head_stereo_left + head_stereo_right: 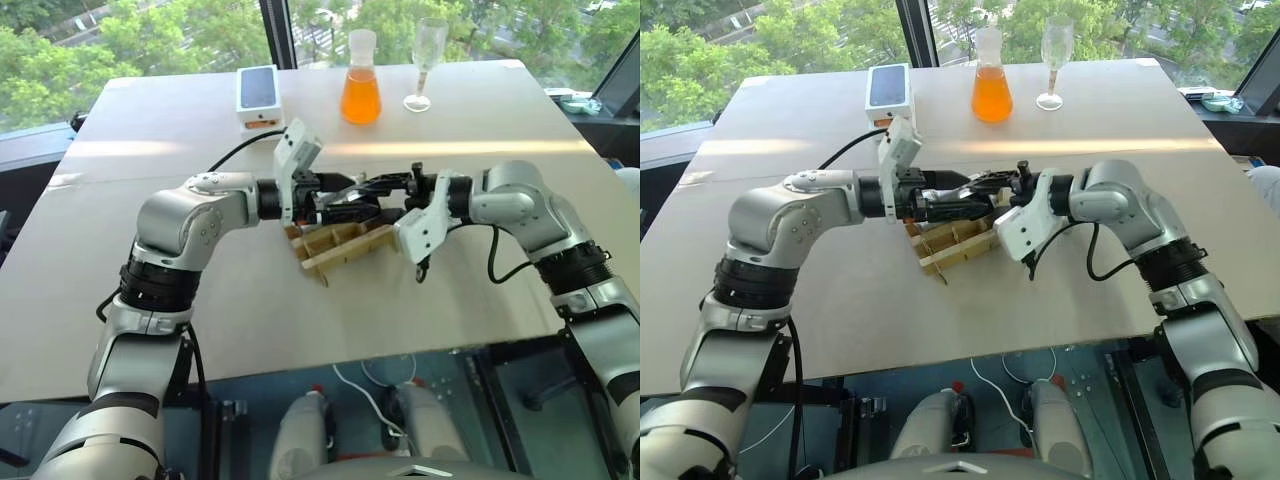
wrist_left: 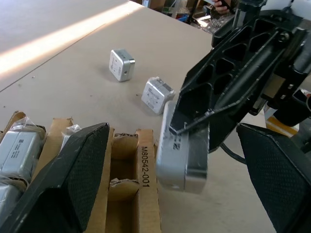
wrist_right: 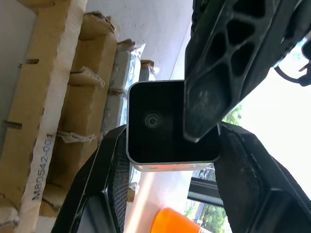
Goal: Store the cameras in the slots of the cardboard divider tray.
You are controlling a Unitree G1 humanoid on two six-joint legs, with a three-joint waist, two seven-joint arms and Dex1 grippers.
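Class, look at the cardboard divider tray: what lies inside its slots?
The cardboard divider tray holds wrapped cameras in some slots, and several slots beside them look empty. The left gripper and the arms above cover the remaining slots.

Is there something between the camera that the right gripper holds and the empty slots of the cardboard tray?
Nothing visible blocks it. The right gripper holds a camera just beside the cardboard divider tray, whose nearest slots look empty. The open left gripper brackets the camera, one finger over the tray, so it may crowd the way down.
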